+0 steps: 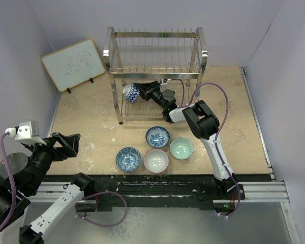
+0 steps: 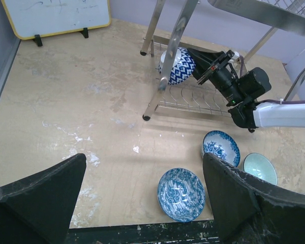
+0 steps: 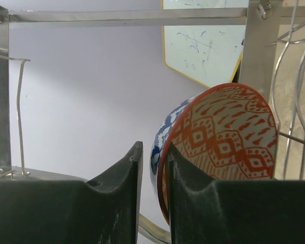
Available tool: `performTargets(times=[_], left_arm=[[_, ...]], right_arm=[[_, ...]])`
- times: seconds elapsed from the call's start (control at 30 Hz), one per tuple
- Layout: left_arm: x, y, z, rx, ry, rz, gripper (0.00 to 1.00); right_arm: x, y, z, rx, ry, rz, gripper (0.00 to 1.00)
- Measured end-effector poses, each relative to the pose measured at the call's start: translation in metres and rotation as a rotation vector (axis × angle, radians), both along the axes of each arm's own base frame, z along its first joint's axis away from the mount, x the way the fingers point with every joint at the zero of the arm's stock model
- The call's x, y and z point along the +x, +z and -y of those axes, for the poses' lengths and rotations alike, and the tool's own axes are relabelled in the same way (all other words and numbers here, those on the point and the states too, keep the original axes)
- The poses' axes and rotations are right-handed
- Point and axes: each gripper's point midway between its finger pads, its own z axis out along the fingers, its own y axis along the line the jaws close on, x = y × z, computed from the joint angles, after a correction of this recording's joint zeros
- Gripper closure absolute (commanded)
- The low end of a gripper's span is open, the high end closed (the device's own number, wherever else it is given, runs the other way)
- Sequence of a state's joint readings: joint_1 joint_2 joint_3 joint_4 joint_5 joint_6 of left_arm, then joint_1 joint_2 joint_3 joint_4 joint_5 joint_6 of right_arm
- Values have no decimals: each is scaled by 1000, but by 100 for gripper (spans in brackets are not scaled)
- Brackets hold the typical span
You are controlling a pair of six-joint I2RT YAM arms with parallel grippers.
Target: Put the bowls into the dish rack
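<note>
The red-patterned bowl [image 3: 229, 137], blue outside and red inside, stands on edge in the lower tier of the silver dish rack [image 1: 155, 56]; it also shows in the top view [image 1: 131, 93] and the left wrist view [image 2: 178, 66]. My right gripper [image 3: 155, 157] reaches into that tier [image 1: 146, 91], its fingers on either side of the bowl's rim and nearly closed on it. Two blue-patterned bowls [image 1: 157, 136] [image 1: 128, 158], a pale bowl with a reddish rim [image 1: 156, 160] and a mint green bowl [image 1: 181, 148] sit on the table before the rack. My left gripper [image 2: 142, 203] is open and empty at the near left.
A wood-framed whiteboard [image 1: 73, 63] leans at the back left. The rack's upper tier holds no bowls. Purple walls close in the table on both sides and the back. The near edge is a black rail [image 1: 157, 178].
</note>
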State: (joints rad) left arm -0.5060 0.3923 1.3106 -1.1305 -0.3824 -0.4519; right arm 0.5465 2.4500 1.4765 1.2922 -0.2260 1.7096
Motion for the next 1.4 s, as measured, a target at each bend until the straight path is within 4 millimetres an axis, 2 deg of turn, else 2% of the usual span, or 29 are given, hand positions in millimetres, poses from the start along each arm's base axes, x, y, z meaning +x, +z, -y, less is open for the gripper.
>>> performTargets(times=[0.3,0.5,0.7,0.77,0.93,1.1,1.4], left_arm=[[0,0,0,0,0,0,1],[0,0,0,0,0,0,1],[0,0,0,0,0,0,1],[0,0,0,-1,0,0,1],[-1,0,0,-1,0,2,1],[-1,0,0,-2,0,2,1],[-2,1,-1,-4,0,7,1]], right_arm=[[-1,-9,14,-42,-33,-18,72],[3,-20,24,-99,-87,-100,71],[5,-30,31,-151,-123,-179,65],[6,-37,32,-177,-132,-200,61],[7,-51,36,-244,-149,-224,60],[8,-57,40,-294,-167,-233,58],[20,-80,54,-491,-227,-263,53]])
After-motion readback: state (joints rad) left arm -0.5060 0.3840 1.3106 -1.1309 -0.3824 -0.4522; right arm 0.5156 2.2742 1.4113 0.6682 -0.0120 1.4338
